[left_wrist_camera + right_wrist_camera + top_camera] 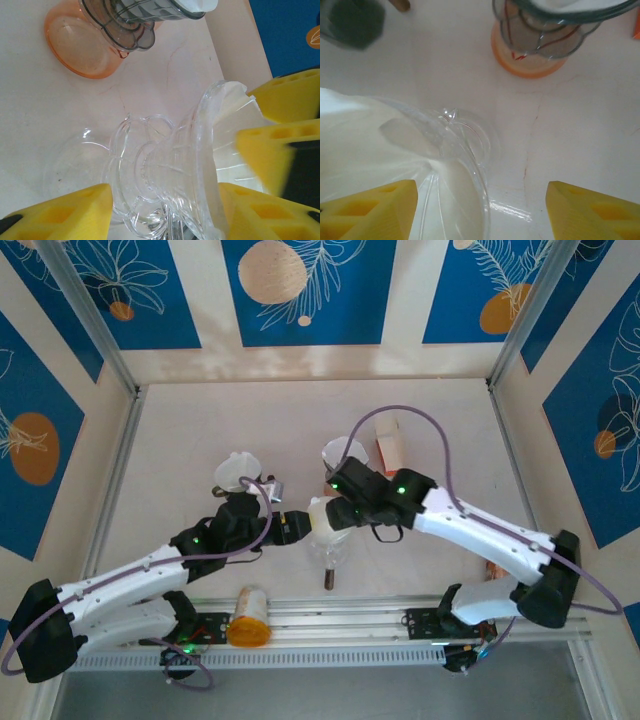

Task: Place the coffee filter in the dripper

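Left wrist view: fingers [65, 210] open around dripper [172, 165], filter [229, 107] inside.

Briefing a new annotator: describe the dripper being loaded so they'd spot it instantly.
Look to the middle of the table, where the left hand and right hand meet. The dripper sits between them, clear with white paper inside. A ribbed dripper nearby sits on an orange cup; this one does not.

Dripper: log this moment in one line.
dripper: upright, between open fingers of left gripper | filter: in dripper mouth | right gripper: open beside filter
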Robot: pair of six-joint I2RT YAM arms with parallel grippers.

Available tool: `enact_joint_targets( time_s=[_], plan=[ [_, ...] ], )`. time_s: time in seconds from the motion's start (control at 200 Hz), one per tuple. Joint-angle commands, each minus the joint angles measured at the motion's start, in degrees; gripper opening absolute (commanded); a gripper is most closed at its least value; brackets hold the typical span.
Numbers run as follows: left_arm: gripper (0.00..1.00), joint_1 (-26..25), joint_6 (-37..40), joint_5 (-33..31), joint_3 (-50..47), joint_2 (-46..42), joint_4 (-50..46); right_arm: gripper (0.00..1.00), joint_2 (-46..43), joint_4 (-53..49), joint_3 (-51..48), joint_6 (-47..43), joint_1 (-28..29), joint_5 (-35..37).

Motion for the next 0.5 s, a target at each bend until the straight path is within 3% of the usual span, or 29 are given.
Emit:
enact_joint_targets(
  time_s=[0.0, 0.195, 0.495],
  plan=[
    [0.57, 0.6, -0.2, -0.7, -0.6, 0.7, -1.0, 0.69, -3.8, -0.9, 0.5, 1.7, -0.7, 2.6],
    [0.62, 0.6, -0.1, -1.0, 0.0, 0.2, -1.4, 0.69, -6.0, -0.6, -1.6, 3.0, -1.0, 2.4],
    [0.84, 0.5, -0.2, -2.8, -0.6, -2.9, -1.0, 0.69, -7.8, 0.0, -2.9, 3.4, -1.3, 2.1]
  ],
)
